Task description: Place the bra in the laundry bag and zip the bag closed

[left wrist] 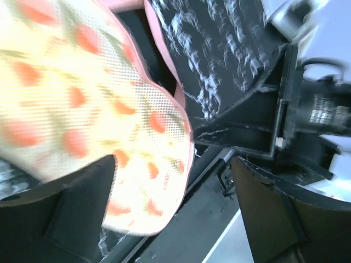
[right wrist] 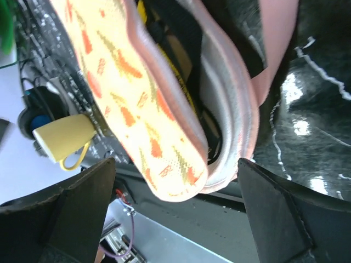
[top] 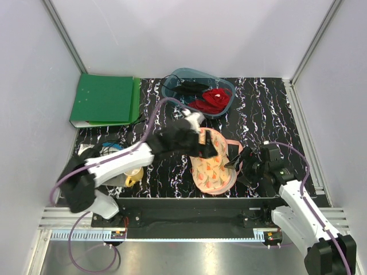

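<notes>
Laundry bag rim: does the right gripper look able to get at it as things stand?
Probably yes: the right gripper is open, and the laundry bag has its rim lying between the spread jaws, with nothing blocking.

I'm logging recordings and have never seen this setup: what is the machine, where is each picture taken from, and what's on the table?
Two robot arms, left and right, are bolted side by side. The top picture looks down from above; the other two come from cameras on each wrist. On the table lie a green binder, a yellow mug, a blue-grey tub of clothes and the laundry bag. Both arms' jaws stand open at the bag, holding nothing; a yellow sliver inside may be the bra.
</notes>
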